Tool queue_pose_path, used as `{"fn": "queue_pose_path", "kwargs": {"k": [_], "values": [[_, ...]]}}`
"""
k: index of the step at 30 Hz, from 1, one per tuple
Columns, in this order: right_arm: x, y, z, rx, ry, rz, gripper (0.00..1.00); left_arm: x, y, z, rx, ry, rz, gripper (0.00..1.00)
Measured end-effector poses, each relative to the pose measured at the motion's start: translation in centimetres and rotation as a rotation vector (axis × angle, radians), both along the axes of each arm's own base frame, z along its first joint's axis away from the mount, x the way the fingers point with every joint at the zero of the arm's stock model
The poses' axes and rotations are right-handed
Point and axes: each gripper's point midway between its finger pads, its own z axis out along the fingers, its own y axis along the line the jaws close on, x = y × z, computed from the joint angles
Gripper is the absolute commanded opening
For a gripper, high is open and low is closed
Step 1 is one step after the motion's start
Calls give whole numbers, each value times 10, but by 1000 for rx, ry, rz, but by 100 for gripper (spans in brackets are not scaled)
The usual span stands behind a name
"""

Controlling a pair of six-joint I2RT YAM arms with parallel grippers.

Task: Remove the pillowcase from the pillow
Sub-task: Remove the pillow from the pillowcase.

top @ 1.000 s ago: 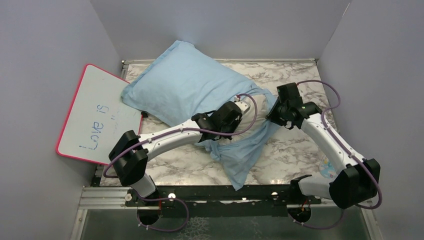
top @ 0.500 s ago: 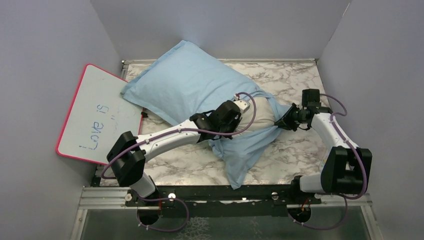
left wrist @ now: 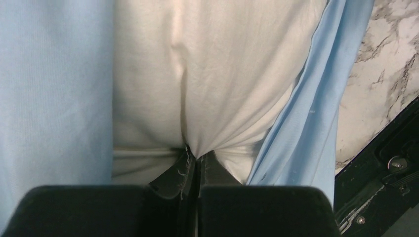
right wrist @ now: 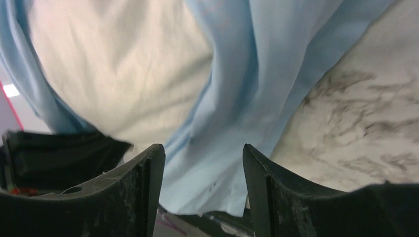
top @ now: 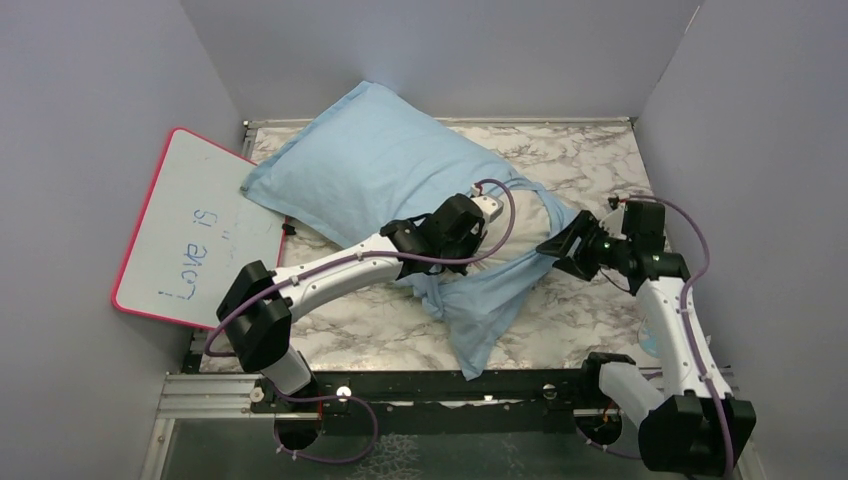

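The right pincer (right wrist: 202, 153) is opening, releasing the pillowcase (top: 380, 165) (likely regripping for another pull), while the left pincer (left wrist: 197, 160) is pinching the part-bared pillow (left wrist: 207, 74).

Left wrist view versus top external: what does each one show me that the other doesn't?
Only the left wrist view shows the left gripper shut on a pinch of the off-white pillow, with the fabric puckering at the fingertips. Only the top external view shows the right gripper open near the cloth, the pink-rimmed whiteboard, and how much of the pillow the pillowcase covers. Both show light blue pillowcase cloth and the marble table.
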Motion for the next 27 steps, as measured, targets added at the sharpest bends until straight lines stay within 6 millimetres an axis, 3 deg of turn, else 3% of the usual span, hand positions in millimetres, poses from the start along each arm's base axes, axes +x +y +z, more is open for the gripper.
{"fn": "queue_pose_path", "kwargs": {"k": [5, 14, 17, 23, 27], "values": [[-44, 30, -15, 133, 45, 94, 74, 0, -3, 0, -5, 10, -4, 0], [-81, 97, -18, 207, 135, 300, 70, 1, -7, -1, -11, 25, -15, 0], [-84, 118, -29, 205, 203, 320, 70, 0, -8, 0, -13, 28, -17, 0], [-59, 124, -26, 232, 188, 208, 71, -1, -8, 0, -20, 37, -12, 0], [-50, 127, -31, 238, 201, 193, 57, -1, -9, 0, -23, 41, -7, 0]]}}
